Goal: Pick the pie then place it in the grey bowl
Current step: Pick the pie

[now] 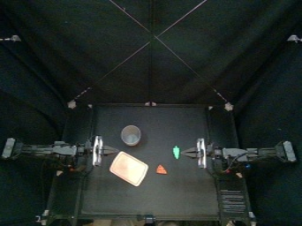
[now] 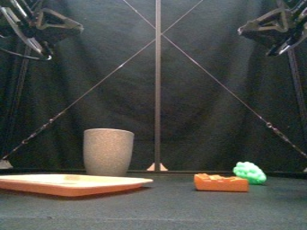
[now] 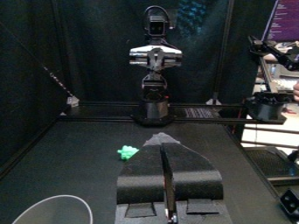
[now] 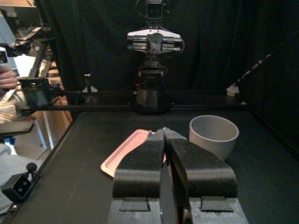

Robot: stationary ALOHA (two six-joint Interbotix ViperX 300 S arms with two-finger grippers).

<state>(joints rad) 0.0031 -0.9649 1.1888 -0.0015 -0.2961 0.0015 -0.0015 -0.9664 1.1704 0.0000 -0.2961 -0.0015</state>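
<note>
Both pairs of jaws rest shut and empty over the left and right parts of the desk [image 1: 177, 190]. The pie [image 1: 162, 168] lies free at lower centre, with the grey bowl [image 1: 131, 134] upright to its upper left.

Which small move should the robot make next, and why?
Probably move the right end effector out over the pie and open it. It rests shut at the right side, while the pie lies untouched beside the tray, nearer this arm than the other.
</note>
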